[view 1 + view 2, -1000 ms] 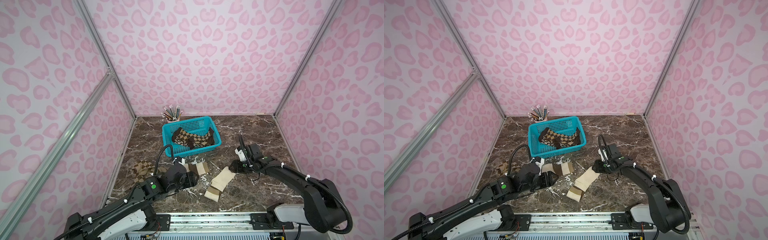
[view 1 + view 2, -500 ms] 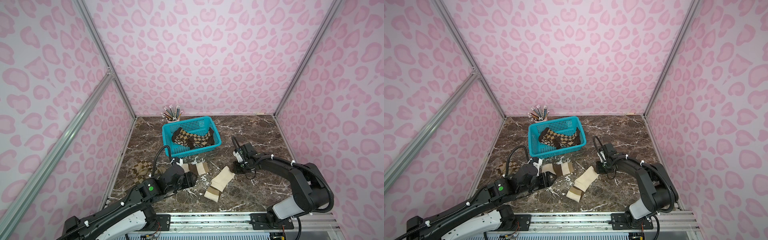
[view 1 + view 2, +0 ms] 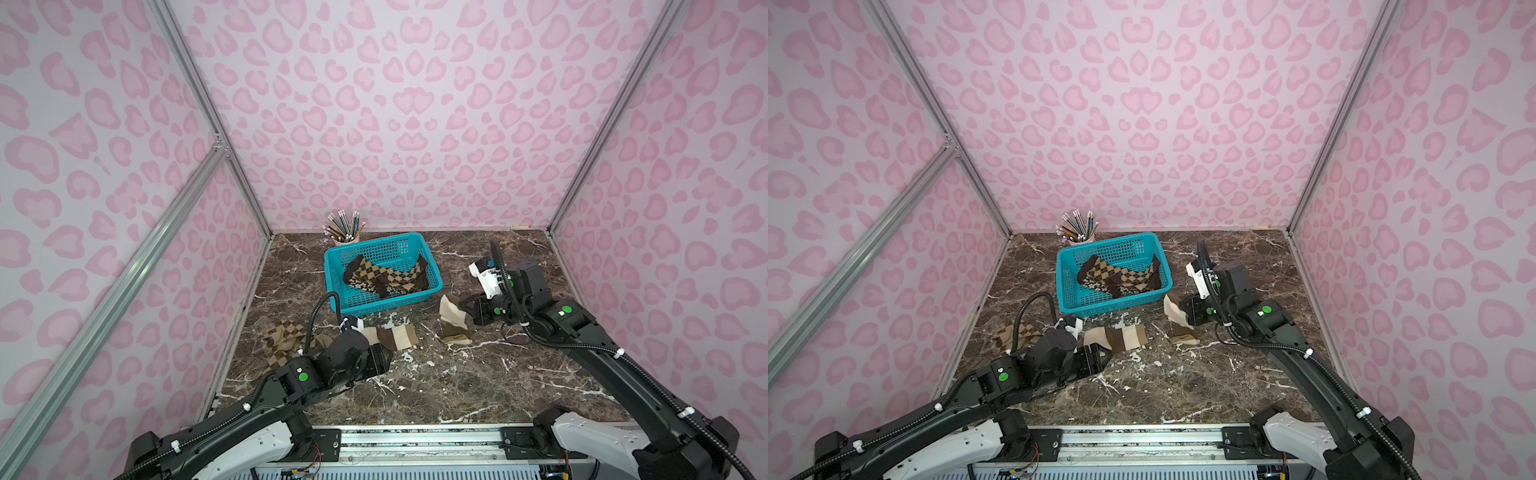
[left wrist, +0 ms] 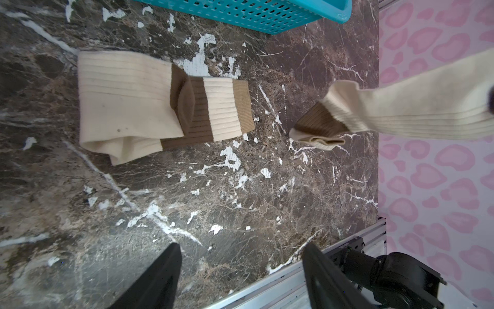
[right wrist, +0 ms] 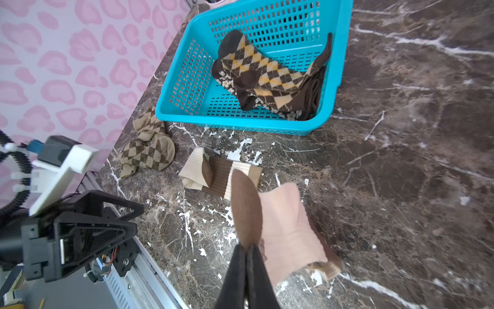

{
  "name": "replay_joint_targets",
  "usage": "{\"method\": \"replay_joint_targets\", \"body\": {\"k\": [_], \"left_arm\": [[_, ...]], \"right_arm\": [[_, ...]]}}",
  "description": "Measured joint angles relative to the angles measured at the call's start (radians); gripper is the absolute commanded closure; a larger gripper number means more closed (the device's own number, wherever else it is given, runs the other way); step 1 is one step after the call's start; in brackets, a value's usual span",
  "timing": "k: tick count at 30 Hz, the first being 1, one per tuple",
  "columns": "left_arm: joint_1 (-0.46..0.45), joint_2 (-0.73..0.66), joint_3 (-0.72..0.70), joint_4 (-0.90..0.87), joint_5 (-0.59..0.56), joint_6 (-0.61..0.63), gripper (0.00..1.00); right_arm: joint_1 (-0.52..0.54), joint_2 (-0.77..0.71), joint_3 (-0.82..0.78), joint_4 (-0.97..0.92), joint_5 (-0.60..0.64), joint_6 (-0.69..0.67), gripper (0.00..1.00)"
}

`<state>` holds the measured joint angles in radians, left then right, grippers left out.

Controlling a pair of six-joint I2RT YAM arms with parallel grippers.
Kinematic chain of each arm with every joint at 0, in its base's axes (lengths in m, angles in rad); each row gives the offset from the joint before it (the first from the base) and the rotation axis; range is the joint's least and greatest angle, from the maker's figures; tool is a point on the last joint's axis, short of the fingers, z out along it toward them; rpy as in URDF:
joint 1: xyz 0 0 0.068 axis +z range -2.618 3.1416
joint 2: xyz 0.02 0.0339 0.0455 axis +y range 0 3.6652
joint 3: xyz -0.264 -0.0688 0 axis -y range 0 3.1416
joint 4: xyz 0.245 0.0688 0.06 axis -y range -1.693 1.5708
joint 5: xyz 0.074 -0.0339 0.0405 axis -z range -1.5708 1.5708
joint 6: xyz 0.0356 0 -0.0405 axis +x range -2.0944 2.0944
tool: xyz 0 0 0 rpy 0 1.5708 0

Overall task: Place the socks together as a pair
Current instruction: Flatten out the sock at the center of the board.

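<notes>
- The held cream sock (image 5: 283, 227) hung from the right gripper (image 5: 247, 248). The jaws were shut tight on its brown end. The other end drooped down and touched the table (image 3: 457, 386).
- The flat cream sock (image 4: 149, 107) looked like its twin, with the same brown band. It lay folded on the table, just in front of the blue basket (image 3: 386, 301). The 2 cream socks were near each other but not touching.
- The left gripper (image 4: 240, 248) hung low over bare table near the flat cream sock. Its jaws were apart and it held nothing.
- I think the step in hand was carrying the held cream sock over to its twin.
- The next move would need a small lift so the low end does not drag. Then the sock should go sideways and be laid down on or right beside its twin. Only then should the jaws let go.
- The olive check socks (image 3: 286, 338) lay in a heap on the table, off to the side, and looked paired up.
- The dark diamond socks (image 3: 386, 276) were in the blue basket, so I think more pairs were left to do.
</notes>
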<state>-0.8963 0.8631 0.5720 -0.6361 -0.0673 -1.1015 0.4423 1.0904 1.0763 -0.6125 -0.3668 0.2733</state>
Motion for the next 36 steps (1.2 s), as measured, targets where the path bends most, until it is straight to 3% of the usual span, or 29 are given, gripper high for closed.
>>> {"method": "replay_joint_targets", "body": {"k": [12, 17, 21, 26, 36], "left_arm": [[0.002, 0.078, 0.034, 0.05, 0.011, 0.029, 0.25], [0.002, 0.082, 0.04, 0.052, 0.011, 0.031, 0.25], [0.002, 0.081, 0.054, 0.05, -0.002, 0.031, 0.25], [0.003, 0.115, 0.088, 0.05, -0.011, 0.033, 0.26], [0.004, 0.206, 0.147, 0.049, -0.008, 0.08, 0.26]], "right_arm": [[0.016, 0.018, 0.313, -0.159, -0.126, 0.088, 1.0], [0.018, 0.016, 0.352, -0.166, -0.222, 0.153, 1.0], [-0.027, -0.021, 0.237, -0.13, -0.301, 0.184, 1.0], [-0.228, 0.008, -0.034, -0.047, -0.368, 0.201, 1.0], [-0.478, 0.269, -0.204, 0.176, -0.277, 0.138, 1.0]]}}
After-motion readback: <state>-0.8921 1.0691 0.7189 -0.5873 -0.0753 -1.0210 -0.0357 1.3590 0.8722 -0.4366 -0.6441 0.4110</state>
